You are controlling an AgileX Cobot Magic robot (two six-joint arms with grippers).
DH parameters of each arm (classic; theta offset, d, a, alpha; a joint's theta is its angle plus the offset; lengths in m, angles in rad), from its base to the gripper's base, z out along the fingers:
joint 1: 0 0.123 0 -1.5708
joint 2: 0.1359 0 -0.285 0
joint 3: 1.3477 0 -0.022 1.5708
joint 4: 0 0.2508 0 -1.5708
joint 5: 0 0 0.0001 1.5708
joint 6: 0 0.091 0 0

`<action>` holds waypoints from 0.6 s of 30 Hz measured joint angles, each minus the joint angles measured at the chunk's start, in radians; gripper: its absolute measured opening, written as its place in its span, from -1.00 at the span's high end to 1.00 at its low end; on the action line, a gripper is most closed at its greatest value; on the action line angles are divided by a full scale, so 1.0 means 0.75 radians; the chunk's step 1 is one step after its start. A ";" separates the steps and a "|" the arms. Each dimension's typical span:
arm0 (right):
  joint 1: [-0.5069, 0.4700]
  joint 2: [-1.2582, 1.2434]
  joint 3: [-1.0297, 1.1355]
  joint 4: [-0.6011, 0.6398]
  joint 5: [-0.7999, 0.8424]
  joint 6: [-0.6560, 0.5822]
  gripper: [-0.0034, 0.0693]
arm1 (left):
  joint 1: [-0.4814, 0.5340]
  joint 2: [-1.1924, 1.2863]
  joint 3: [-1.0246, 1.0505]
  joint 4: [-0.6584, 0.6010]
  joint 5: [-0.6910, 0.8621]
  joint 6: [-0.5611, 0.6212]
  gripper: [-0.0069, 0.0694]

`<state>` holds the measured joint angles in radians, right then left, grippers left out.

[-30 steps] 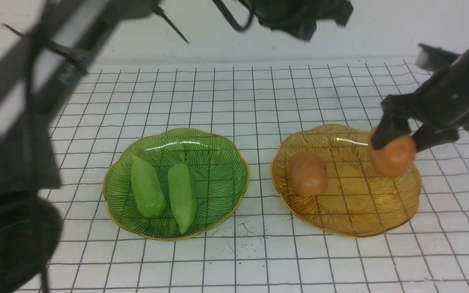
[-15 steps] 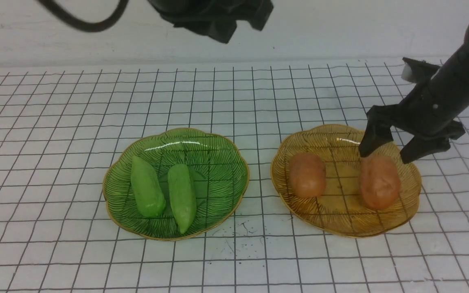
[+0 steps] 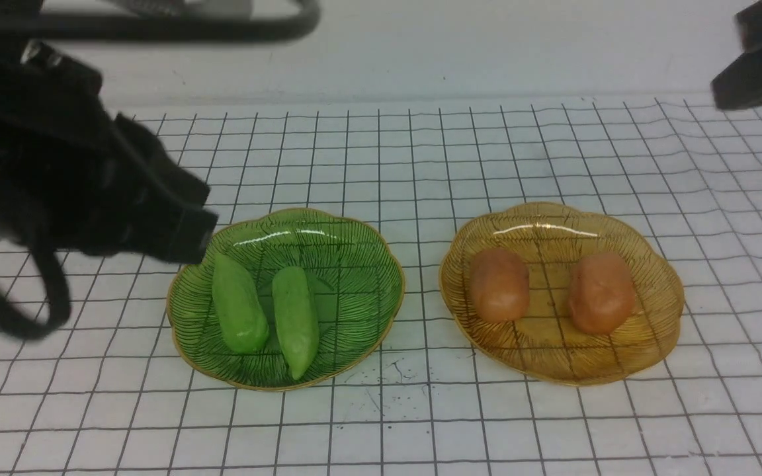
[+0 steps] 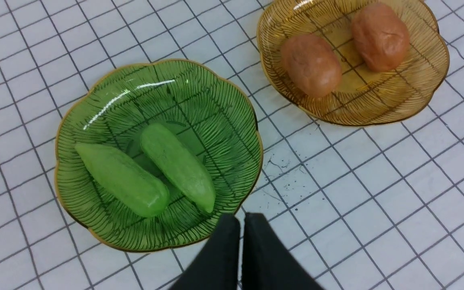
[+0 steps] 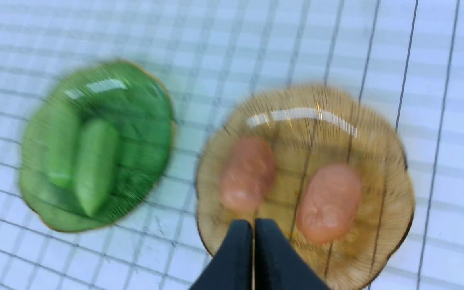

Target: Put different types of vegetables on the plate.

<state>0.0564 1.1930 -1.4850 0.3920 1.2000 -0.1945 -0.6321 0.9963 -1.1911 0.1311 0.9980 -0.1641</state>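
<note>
1. Since 1 second ago, the right gripper [image 5: 253, 225] has let go of the rounded orange-brown potato-like lump [image 3: 601, 292] and drawn back to the far right corner of the front view. Its 2 black fingers are now pressed together with nothing between them.
2. That lump now lies on the right half of the amber ribbed glass plate [image 3: 553, 360], which has a gold scalloped rim. It sits apart from the second orange-brown lump [image 3: 499, 284] on the plate's left half.
3. Over the same second the left arm [image 3: 90, 185] has swung into the left of the front view, a dark blurred bulk beside the far-left rim of the green ribbed glass plate [image 3: 348, 264].
4. The left gripper [image 4: 242, 219] is closed tight and empty. In its wrist view the tips show at the green plate's rim, but they are high above it.
5. Both vegetables on the green plate lie side by side and close together: the left smooth light-green pod [image 3: 239, 305] and the right light-green pod [image 3: 296, 320], whose pointed end faces the near rim.
6. The 2 plates stand side by side, not touching, on the white table with black grid lines [image 3: 421, 423].
</note>
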 joint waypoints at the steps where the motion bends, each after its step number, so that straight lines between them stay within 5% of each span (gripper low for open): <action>1: 0.000 -0.079 0.028 0.003 -0.054 -0.017 0.94 | 0.000 -0.053 0.056 0.019 -0.036 -0.028 0.84; 6: 0.000 -0.426 0.281 0.009 -0.318 -0.073 0.94 | 0.000 -0.221 0.283 0.099 -0.178 -0.167 0.84; 13: 0.000 -1.169 1.058 0.014 -1.203 -0.094 0.94 | 0.000 -0.394 0.479 0.192 -0.337 -0.244 0.84; 18: 0.000 -1.462 1.356 0.014 -1.444 -0.099 0.94 | 0.000 -0.394 0.482 0.197 -0.354 -0.244 0.84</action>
<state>0.0564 0.0968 -0.4679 0.4025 0.1170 -0.2687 -0.6321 0.7006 -0.8297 0.2790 0.7327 -0.3473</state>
